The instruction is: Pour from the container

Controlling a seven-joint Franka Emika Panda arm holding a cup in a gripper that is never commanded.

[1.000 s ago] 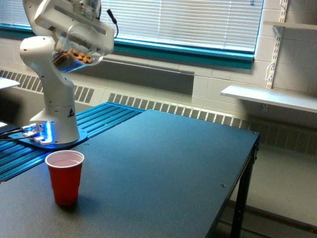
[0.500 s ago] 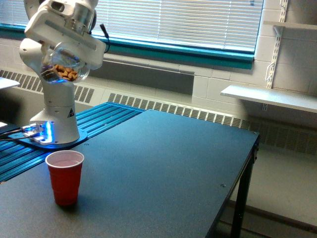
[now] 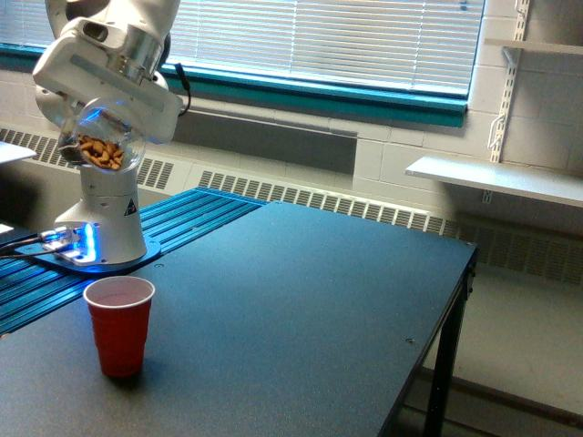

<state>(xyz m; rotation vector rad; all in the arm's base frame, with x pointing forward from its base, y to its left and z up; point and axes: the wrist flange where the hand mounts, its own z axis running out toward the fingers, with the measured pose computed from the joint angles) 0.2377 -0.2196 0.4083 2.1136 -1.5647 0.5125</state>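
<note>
The container (image 3: 98, 138) is a clear round jar with brown nut-like pieces pooled in its lower left side. It hangs tilted high at the exterior view's left, in front of the arm's white column. My gripper (image 3: 107, 86) is shut on the container, its white body just above the jar. A red cup (image 3: 119, 324) with a white inside stands upright on the dark table, well below the container and slightly to the right of it.
The arm's white base (image 3: 100, 238) with blue lights sits on a ribbed teal surface left of the dark table (image 3: 301, 300). A window with blinds and a radiator line the back wall. White shelves (image 3: 496, 177) hang at the right.
The gripper has carried the container leftward and slightly down over the last second. The nuts have shifted to the jar's lower left. The red cup has not moved.
</note>
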